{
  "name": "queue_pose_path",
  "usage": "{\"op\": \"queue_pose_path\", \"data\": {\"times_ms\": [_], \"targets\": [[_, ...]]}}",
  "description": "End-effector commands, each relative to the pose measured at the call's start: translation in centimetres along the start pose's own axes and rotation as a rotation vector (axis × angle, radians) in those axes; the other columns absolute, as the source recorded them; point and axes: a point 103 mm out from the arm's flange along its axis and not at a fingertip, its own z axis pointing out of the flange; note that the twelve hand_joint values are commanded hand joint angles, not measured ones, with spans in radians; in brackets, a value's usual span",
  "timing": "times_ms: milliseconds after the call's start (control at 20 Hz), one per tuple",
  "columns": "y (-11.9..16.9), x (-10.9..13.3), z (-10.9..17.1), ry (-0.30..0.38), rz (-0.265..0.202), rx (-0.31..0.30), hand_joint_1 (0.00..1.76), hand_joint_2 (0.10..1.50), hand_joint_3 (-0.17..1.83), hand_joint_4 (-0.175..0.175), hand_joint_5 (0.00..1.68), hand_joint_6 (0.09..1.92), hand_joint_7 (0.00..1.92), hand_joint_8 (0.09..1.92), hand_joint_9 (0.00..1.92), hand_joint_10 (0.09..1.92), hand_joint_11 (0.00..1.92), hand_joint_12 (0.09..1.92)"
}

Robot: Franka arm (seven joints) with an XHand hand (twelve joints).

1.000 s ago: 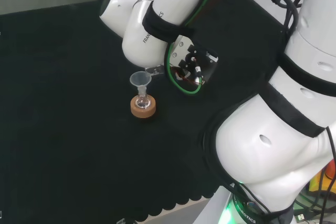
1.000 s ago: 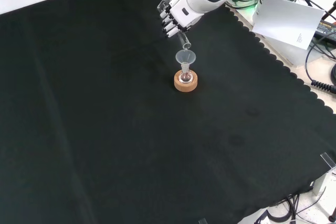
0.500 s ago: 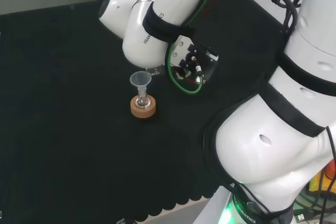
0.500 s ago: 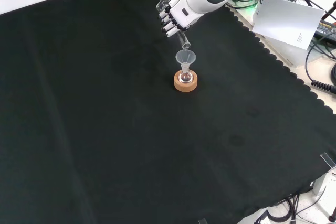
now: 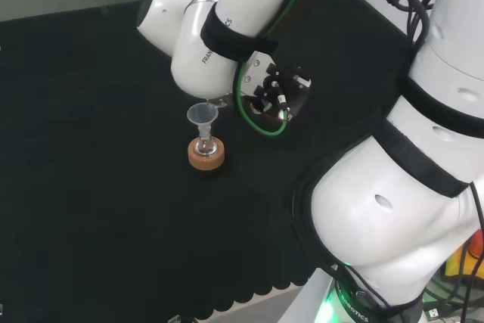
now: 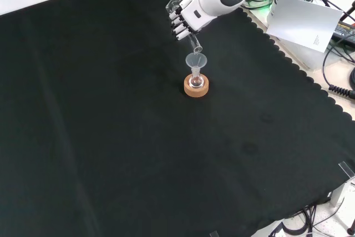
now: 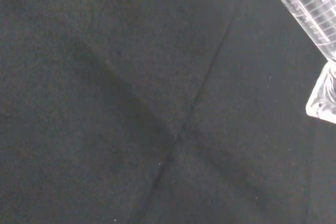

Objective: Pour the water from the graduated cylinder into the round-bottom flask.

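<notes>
Front view, hand (image 6: pixel 186 18) curled round graduated cylinder (image 6: pixel 194 41), mouth tilted down toward funnel (image 6: pixel 196 60)

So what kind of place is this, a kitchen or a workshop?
More likely a laboratory bench set up for robot trials: a hand tips a graduated cylinder over a funnel in a small flask on a cork ring.

The clear graduated cylinder (image 6: pixel 194 41) is tilted, its mouth over a clear funnel (image 6: pixel 196 60) which stands in the small round-bottom flask (image 6: pixel 196 81) on a cork ring (image 6: pixel 196 87).
</notes>
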Motion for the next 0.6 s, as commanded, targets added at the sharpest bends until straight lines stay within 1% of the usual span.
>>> {"op": "queue_pose_path", "data": {"times_ms": [50,400,500,600], "targets": [[0.02,0.19,-0.27,0.005,0.001,-0.001,1.09,1.17,0.00,-0.075,0.89,1.15,1.07,0.54,1.39,0.09,1.29,0.72],[0.01,-0.48,0.49,0.033,-0.003,-0.006,1.09,1.17,0.00,-0.075,0.89,1.15,1.07,0.54,1.39,0.09,1.29,0.72],[0.00,-0.62,0.60,0.065,-0.002,-0.013,1.09,1.17,0.00,-0.075,0.89,1.15,1.07,0.54,1.39,0.09,1.29,0.72],[-0.06,-0.70,0.49,0.113,0.002,-0.019,1.09,1.17,0.00,-0.074,0.89,1.15,1.07,0.54,1.39,0.09,1.29,0.72]]}}
